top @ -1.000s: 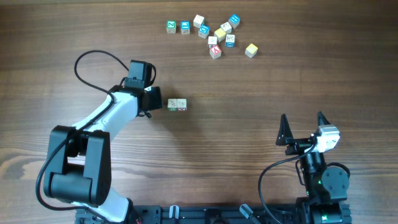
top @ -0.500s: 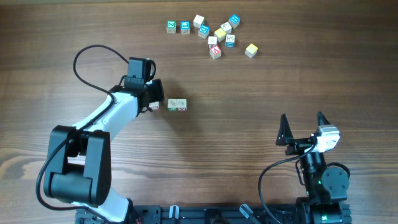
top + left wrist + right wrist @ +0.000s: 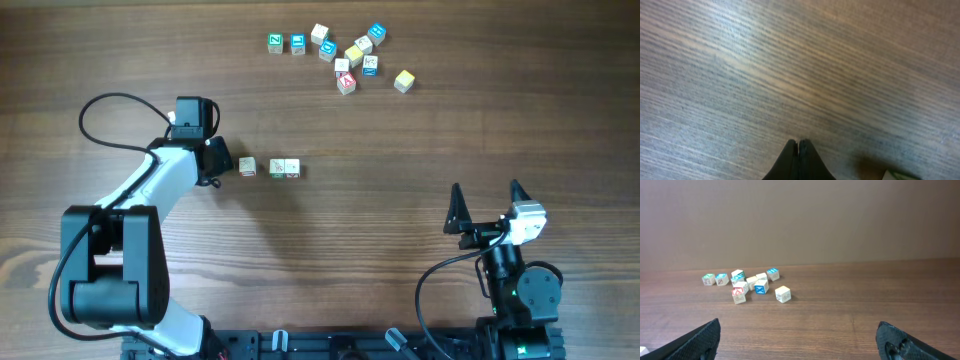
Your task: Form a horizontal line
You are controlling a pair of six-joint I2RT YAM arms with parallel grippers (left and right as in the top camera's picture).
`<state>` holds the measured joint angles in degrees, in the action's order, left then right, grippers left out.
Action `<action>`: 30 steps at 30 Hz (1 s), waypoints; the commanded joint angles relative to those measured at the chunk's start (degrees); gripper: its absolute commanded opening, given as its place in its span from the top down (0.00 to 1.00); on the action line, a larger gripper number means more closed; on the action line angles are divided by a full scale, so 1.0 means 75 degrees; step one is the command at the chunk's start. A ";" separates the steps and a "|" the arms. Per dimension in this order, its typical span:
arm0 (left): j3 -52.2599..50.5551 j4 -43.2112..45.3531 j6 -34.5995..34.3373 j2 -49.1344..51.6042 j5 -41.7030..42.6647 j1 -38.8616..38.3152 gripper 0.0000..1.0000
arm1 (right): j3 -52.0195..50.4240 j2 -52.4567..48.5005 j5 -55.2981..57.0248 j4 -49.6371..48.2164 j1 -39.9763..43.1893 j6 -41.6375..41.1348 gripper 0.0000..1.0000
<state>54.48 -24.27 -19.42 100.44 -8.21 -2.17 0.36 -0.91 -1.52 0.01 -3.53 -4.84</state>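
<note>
The horizontal line is short: two pale cubes (image 3: 285, 168) sit edge to edge at mid-table, and a third pale cube (image 3: 247, 167) lies a small gap to their left. My left gripper (image 3: 222, 160) is shut and empty just left of that third cube; in the left wrist view its closed fingertips (image 3: 798, 144) hover over bare wood, with a cube corner (image 3: 900, 175) at the lower right. My right gripper (image 3: 487, 206) is open and empty at the lower right, far from the cubes.
A loose scatter of letter cubes (image 3: 345, 55) lies at the table's far side, several blue or teal, two yellow (image 3: 403, 80), one with a red mark (image 3: 346, 83). The same scatter shows in the right wrist view (image 3: 747, 284).
My left gripper has drawn back to the left and shut. A third cube, earlier hidden at the gripper, now lies free on the table left of the pair. The right arm has not moved.
</note>
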 commanded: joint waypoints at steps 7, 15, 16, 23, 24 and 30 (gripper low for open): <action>-0.0035 -0.0210 -0.0061 -0.0020 0.0245 0.0029 0.96 | -0.0009 0.0035 -0.0128 -0.0020 0.0023 0.0044 0.00; -0.0012 -0.0291 0.0367 -0.0023 0.1204 0.0175 0.96 | -0.0009 0.0035 -0.0128 -0.0020 0.0023 0.0047 0.00; -0.0012 -0.0289 0.0574 -0.0020 0.1786 0.0382 0.96 | -0.0009 0.0035 -0.0128 -0.0017 0.0023 0.0047 0.00; -0.0012 -0.0309 0.0970 -0.0020 0.2777 0.0755 0.96 | -0.0009 0.0035 -0.0128 -0.0017 0.0023 0.0044 0.00; -0.0015 -0.0312 0.0970 -0.0020 0.2780 0.0755 0.96 | -0.0009 0.0035 -0.0128 -0.0020 0.0023 0.0044 0.00; -0.0015 -0.0466 0.0968 -0.0020 0.3066 0.0635 0.96 | -0.0009 0.0035 -0.0128 -0.0020 0.0023 0.0047 0.00</action>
<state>54.48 -27.14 -13.52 100.44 12.86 3.33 0.34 -0.91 -1.52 0.03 -3.53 -4.82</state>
